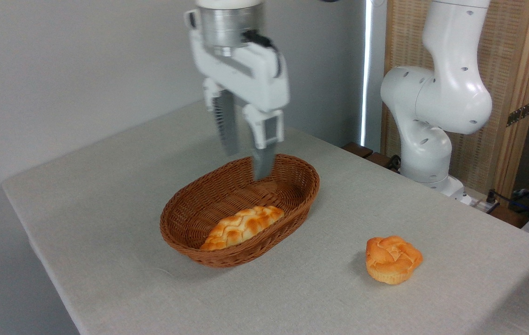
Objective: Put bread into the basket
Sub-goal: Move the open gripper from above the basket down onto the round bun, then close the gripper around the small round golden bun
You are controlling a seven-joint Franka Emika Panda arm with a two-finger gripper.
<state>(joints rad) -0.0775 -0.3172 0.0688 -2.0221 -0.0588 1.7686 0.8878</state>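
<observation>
Hovering above the far end of the basket (287, 170), the pincer (246, 163) hangs released, fingers apart and grasping nothing. The bread (393, 259) rests on the counter (106, 223) right of the basket, which contains a braided loaf (242, 226).

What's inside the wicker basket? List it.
Inside the basket lies one oval braided loaf, toward the front. Its underside and the floor beneath it are hidden. The hand hangs open above the back rim, holding nothing.
</observation>
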